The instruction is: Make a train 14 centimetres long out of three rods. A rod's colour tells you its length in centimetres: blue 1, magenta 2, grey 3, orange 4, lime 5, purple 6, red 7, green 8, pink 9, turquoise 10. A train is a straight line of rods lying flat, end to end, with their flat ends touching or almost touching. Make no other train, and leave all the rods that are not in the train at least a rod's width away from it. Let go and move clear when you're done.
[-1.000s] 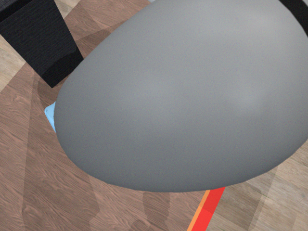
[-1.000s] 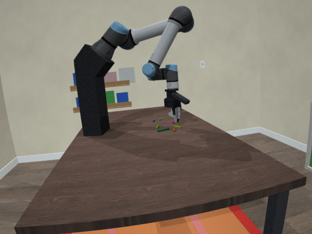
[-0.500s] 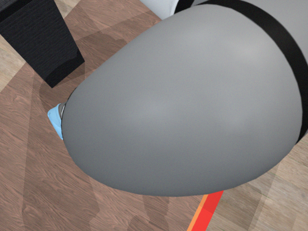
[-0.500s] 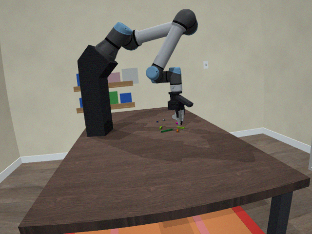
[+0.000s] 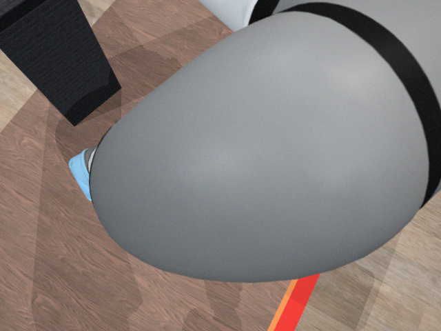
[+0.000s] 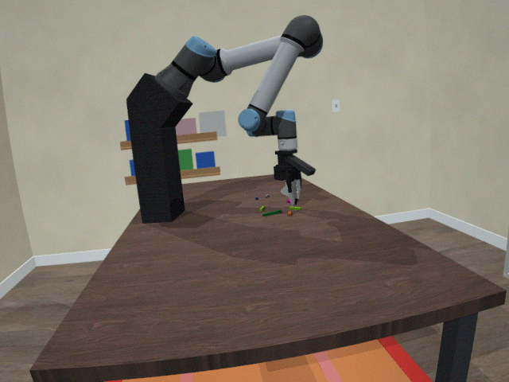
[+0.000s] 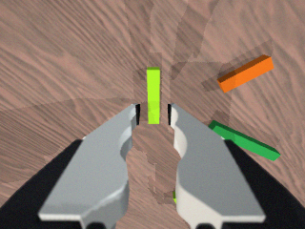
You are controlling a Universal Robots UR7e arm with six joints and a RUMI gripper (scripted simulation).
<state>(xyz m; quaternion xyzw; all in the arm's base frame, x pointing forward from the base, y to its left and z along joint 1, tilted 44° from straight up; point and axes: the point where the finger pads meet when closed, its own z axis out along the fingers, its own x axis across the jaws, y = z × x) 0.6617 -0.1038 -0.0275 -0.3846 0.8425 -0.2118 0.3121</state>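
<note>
I have the arm [image 6: 271, 78] reaching down over the table [image 6: 254, 287], its pincer [image 7: 153, 114] set narrow with nothing gripped, tips either side of the near end of the lime rod [image 7: 152, 93]. The green rod [image 7: 248, 141] lies just right, the orange rod [image 7: 246, 72] beyond.

Your end effector [image 7: 153, 114] hangs low over the desk [image 6: 246, 287], its jaws set narrow with nothing between them, the lime rod [image 7: 152, 94] lined up with the gap. To its right the orange rod [image 7: 246, 72] and green rod [image 7: 244, 139] crowd the path — the green one runs behind the right finger [image 7: 205, 162]. The desk to the left of the jaws shows bare wood. From above, the arm's elbow [image 5: 256, 149] blocks nearly everything (only the wrist view helps here).
</note>
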